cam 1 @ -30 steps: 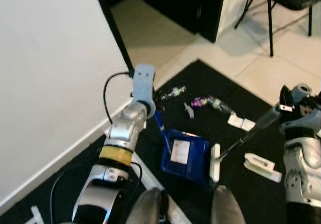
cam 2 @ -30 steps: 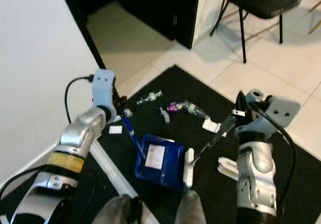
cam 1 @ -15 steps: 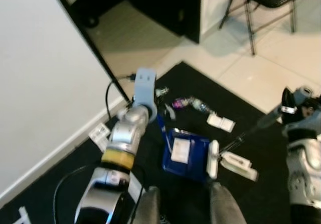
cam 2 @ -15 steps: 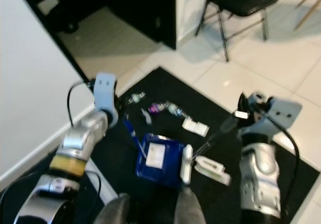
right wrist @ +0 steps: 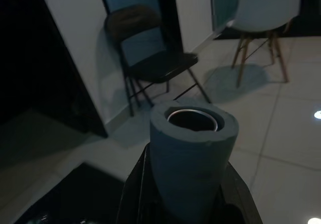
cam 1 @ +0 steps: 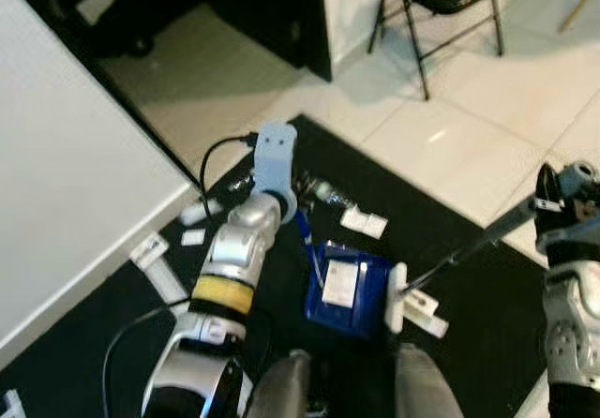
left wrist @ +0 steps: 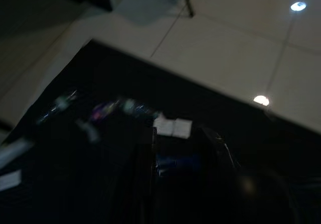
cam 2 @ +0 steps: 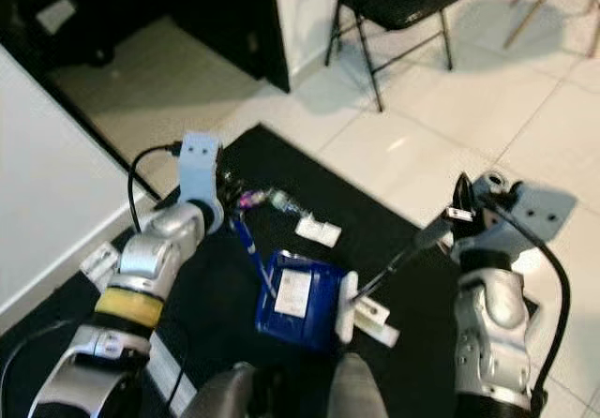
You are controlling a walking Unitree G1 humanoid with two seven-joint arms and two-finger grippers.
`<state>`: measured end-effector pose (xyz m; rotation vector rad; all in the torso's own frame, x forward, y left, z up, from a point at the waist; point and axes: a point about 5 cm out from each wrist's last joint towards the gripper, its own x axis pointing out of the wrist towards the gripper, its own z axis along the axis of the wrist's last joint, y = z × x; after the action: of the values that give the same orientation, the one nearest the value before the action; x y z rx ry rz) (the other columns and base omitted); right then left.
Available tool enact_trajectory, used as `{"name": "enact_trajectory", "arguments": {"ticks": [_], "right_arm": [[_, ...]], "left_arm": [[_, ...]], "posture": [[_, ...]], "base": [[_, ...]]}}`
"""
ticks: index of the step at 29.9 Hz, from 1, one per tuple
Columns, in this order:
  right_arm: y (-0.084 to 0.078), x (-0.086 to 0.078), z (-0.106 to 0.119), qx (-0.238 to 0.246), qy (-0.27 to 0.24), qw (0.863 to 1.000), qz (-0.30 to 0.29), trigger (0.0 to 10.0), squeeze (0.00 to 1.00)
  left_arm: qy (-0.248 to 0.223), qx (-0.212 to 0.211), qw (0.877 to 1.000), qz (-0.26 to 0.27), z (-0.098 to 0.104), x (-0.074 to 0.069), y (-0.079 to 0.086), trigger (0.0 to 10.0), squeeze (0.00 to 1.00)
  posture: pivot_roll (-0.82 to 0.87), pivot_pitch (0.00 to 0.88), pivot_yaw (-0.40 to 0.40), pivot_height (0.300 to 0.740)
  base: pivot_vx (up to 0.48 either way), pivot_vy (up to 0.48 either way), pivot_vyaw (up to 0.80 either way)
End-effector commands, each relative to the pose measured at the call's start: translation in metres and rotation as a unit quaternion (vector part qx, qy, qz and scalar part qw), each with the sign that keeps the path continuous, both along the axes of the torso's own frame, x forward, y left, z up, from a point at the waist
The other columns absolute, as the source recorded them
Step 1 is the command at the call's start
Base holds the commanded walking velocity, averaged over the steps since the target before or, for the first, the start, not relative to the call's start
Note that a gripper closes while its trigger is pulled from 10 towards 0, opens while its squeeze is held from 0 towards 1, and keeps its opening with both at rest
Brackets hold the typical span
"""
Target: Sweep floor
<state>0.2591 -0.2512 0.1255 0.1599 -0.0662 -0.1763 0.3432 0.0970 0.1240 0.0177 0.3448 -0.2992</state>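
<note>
From the head views, the blue dustpan [cam 1: 349, 289] sits on the black mat [cam 1: 450, 240], its handle gripped by the left gripper [cam 1: 298, 219]; the broom [cam 1: 441, 270] head touches its right side. In the right wrist view, the right gripper [right wrist: 184, 194] clamps the broom's grey handle

looks like a room in a home or small office. pale glossy floor tiles [cam 2: 487, 109] throughout, with a black mat [cam 2: 309, 193] laid over them near a white wall [cam 1: 56, 202]. beyond the mat, a black folding chair [cam 2: 394, 6] beside a dark doorway [cam 2: 150, 15]; near that chair, a white shell chair on wooden legs [right wrist: 268, 13].
</note>
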Motion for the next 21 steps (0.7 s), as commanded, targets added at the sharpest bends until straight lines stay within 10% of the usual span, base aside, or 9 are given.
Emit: {"name": "enact_trajectory", "arguments": {"ticks": [1, 21], "right_arm": [[0.005, 0.0, 0.002, 0.003, -0.007, 1.0, 0.009, 10.0, 0.0], [-0.001, -0.001, 0.015, -0.051, -0.024, 0.998, 0.013, 10.0, 0.0]], "left_arm": [[0.004, -0.004, 1.0, 0.004, -0.003, -0.002, 0.004, 10.0, 0.0], [0.018, 0.006, 1.0, 0.023, -0.01, -0.002, 0.008, 10.0, 0.0]], "posture": [[-0.21, 0.143, 0.125, 0.74], [-0.21, 0.152, 0.121, 0.74]], "base": [[0.0, 0.0, 0.0], [0.0, 0.0, 0.0]]}}
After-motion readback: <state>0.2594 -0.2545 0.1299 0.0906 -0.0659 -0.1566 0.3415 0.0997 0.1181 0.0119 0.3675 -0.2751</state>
